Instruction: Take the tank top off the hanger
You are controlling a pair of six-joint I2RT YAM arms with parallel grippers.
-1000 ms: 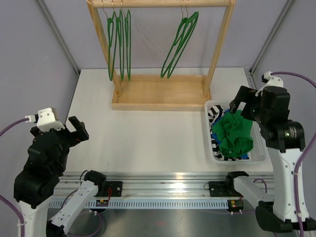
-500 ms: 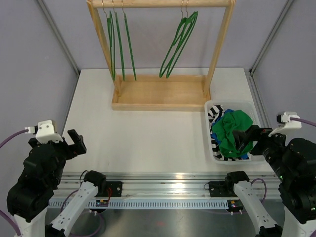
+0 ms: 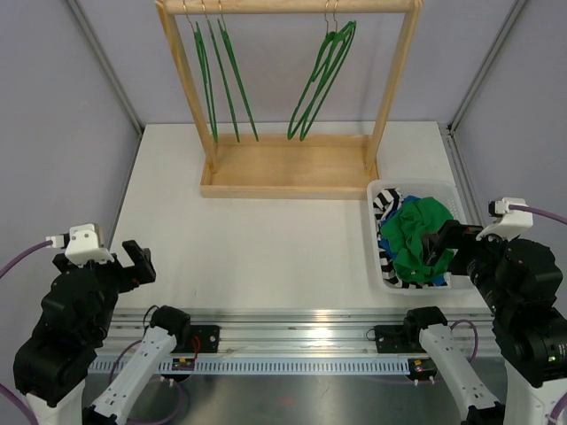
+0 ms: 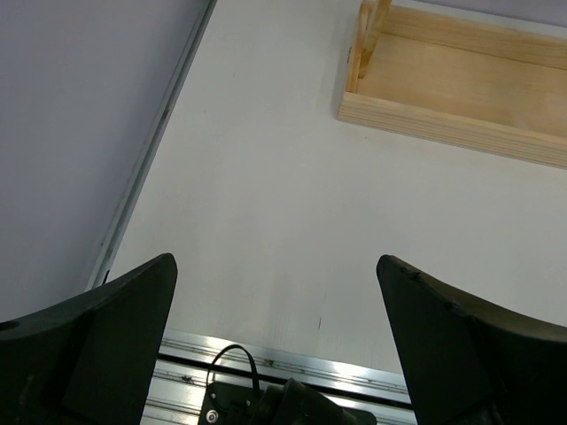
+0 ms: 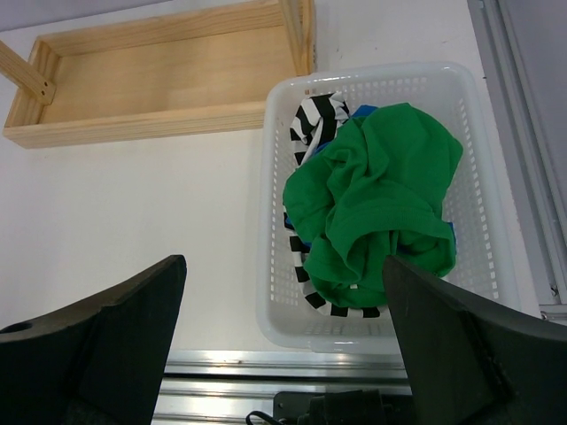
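A crumpled green tank top (image 3: 416, 237) lies on top of striped and blue clothes in a white basket (image 3: 376, 266) at the right of the table. It also shows in the right wrist view (image 5: 372, 204). Bare green hangers hang on the wooden rack, a left group (image 3: 221, 84) and a right group (image 3: 319, 80). No garment hangs on them. My right gripper (image 3: 440, 244) is open and empty above the basket's near edge (image 5: 283, 266). My left gripper (image 3: 135, 264) is open and empty over the table's near left (image 4: 275, 266).
The wooden rack's base tray (image 3: 288, 168) stands at the back middle, and shows in the left wrist view (image 4: 461, 88) and the right wrist view (image 5: 159, 88). A metal rail (image 3: 292, 332) runs along the table's near edge. Grey walls close both sides.
My right arm has pulled back from above the basket toward the near edge. My left arm has drawn back slightly. The left hangers swing to the right.
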